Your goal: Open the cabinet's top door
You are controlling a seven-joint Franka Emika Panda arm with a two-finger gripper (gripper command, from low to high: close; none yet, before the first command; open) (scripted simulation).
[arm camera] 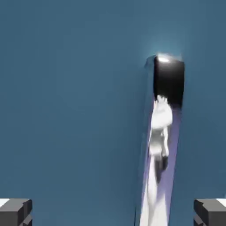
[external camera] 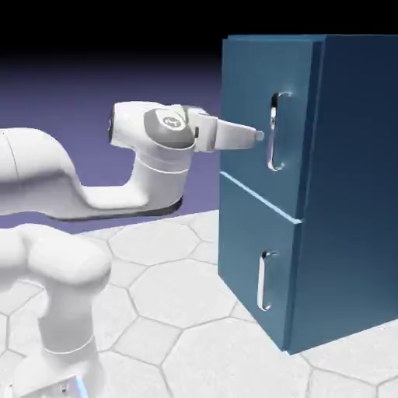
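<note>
- Cabinet [external camera: 342,194], tall, boxy and dark teal-blue, stands at the right of the exterior view on a pale floor [external camera: 179,295] of hexagonal tiles, before a blue-violet backdrop.
- Its front face turns toward the left of that view and carries two stacked doors with a thin seam between them.
- Top door [external camera: 253,109] fills the upper part of that face; it lies flush with the cabinet, shut.
- Its handle [external camera: 276,132], a vertical silver bar, sits near the door's right edge, on the side of the cabinet's corner.
- Lower door [external camera: 253,249] sits beneath the seam, also flush, with its own silver handle [external camera: 267,280] in line below the upper one.
- White arm [external camera: 47,179] rises from the lower left of the exterior view, bends, and reaches level toward the right.
- Gripper [external camera: 259,136] points at the top door, level with the middle of the upper handle and just left of it; whether it touches the door cannot be told.
- In the hand view the door's flat teal panel fills nearly the whole picture.
- There the handle [arm camera: 161,145] runs from the upper right of middle down to the bottom edge, mirroring white and violet patches.
- Two grey finger tips [arm camera: 15,212] show in the bottom corners, spread wide apart, with nothing between them; the handle stands inside the gap, nearer the right tip.
</note>
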